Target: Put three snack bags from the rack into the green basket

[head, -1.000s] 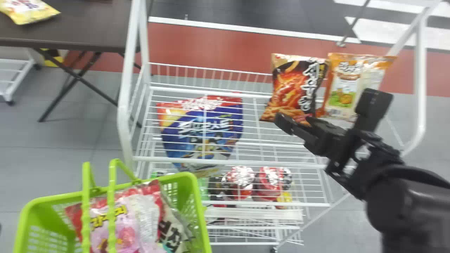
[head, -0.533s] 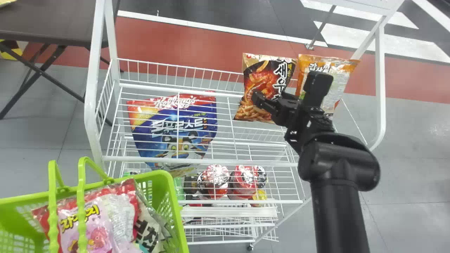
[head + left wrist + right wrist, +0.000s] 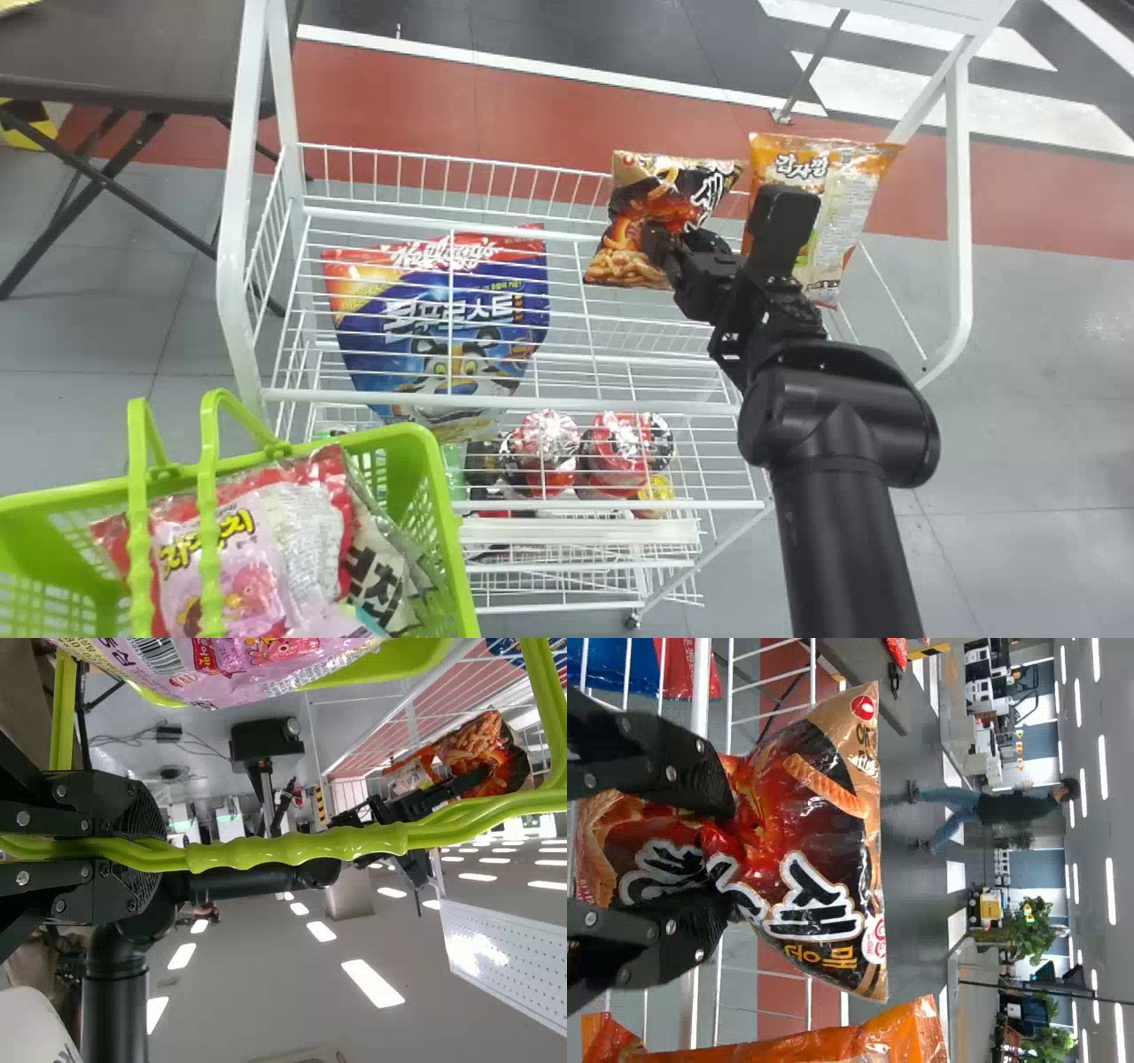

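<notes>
Right tool (image 3: 663, 248): mine, narrowed on the black-and-orange snack bag (image 3: 678, 190), its film creased between the fingers, at the back right of the white wire rack (image 3: 567, 408).
Orange snack bag (image 3: 833, 177): one, just right of that bag.
Cereal pouch (image 3: 443, 310): one, blue and red, rack's left part.
Green basket (image 3: 449, 523): front left, I see packets inside, a pink snack bag (image 3: 252, 563) among them.
Left tool (image 3: 149, 852): mine, clamped around the basket's handles (image 3: 297, 849).
</notes>
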You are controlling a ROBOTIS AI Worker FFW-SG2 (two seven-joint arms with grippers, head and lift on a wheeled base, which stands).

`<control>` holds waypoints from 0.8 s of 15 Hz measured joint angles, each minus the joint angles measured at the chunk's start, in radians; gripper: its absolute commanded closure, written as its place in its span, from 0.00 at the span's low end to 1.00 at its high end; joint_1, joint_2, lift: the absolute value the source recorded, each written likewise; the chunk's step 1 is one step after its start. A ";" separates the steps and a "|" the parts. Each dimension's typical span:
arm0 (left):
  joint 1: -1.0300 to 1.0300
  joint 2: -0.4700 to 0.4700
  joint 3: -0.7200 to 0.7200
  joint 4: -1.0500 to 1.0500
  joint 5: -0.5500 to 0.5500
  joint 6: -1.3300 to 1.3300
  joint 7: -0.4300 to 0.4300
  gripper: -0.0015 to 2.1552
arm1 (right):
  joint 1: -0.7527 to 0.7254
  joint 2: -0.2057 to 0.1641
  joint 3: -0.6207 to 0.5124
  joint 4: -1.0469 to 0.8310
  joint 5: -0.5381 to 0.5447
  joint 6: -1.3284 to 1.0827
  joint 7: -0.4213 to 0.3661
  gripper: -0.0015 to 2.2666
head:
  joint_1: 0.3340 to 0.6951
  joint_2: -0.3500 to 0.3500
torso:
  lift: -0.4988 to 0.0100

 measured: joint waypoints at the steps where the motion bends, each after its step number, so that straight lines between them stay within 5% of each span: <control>1: 0.000 0.000 0.000 0.001 0.000 0.000 0.000 1.00 | 0.029 0.000 -0.002 -0.041 -0.012 -0.004 0.006 1.00 | 1.00 0.11 | 0.98; 7: 0.000 0.000 0.004 0.003 0.001 0.000 0.000 1.00 | 0.357 0.001 0.003 -0.536 -0.185 0.114 0.021 1.00 | 1.00 0.13 | 0.98; 12: 0.006 0.000 0.007 0.003 0.001 0.000 0.000 1.00 | 0.636 0.000 0.018 -0.952 -0.383 0.501 0.096 1.00 | 1.00 0.31 | 0.98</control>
